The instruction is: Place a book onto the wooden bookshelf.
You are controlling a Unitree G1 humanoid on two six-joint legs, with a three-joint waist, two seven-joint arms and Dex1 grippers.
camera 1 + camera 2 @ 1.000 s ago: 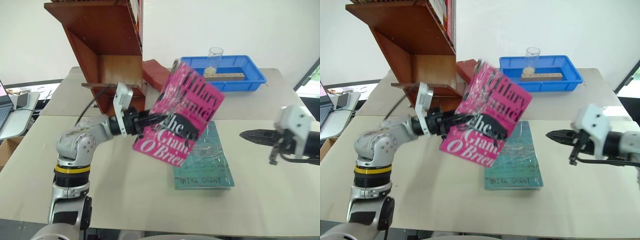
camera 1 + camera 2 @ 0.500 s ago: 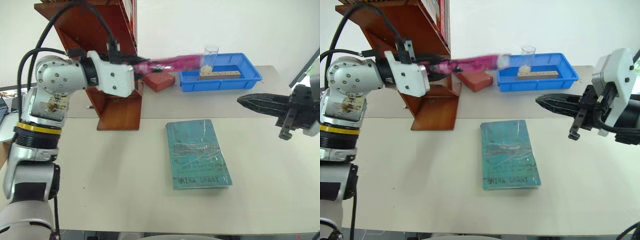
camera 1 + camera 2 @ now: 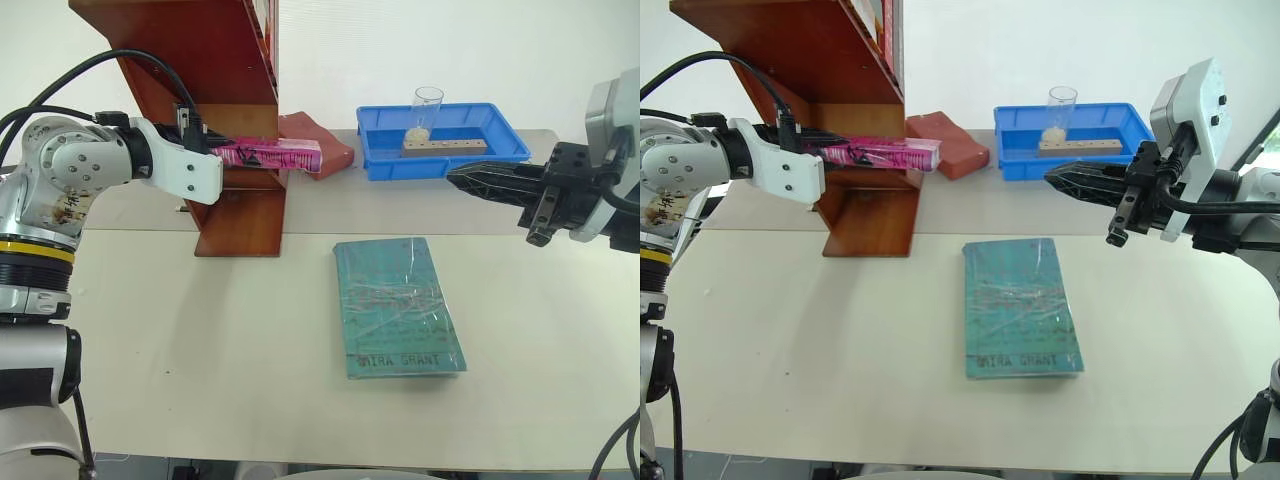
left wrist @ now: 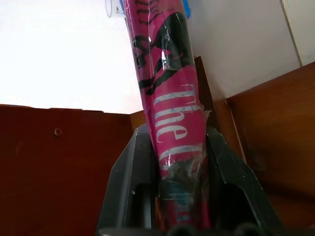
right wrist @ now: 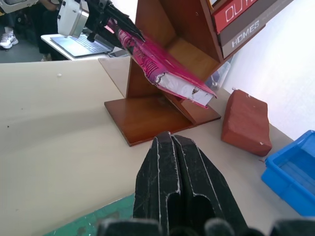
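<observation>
Left gripper [image 3: 225, 152] is clenched on the book [image 3: 270, 154], fingers [image 4: 224, 167] clamping its near end. The book lies flat and edge-on over the lower board of the shelf [image 3: 215, 90], its free end sticking out past the shelf's front edge toward the brick [image 3: 320, 143]; whether its underside touches the board, cannot tell. Open gap above the book up to the next shelf board. Shelf base sits on the table [image 3: 220, 340] near the seam between 2 tabletops.

Right gripper [image 3: 480, 183] hangs well right of the shelf, fingers pressed together on nothing, in front of the blue tray [image 3: 500, 135], which carries a glass [image 3: 427, 108] and a wooden strip. Teal book [image 3: 398, 305] lies flat, right of the shelf base and apart from it; bare table all round it.

Versus 1 s ago: the book was tilted face-up over the teal book; it has turned level and travelled to the shelf. Right gripper has risen and moved inward.
</observation>
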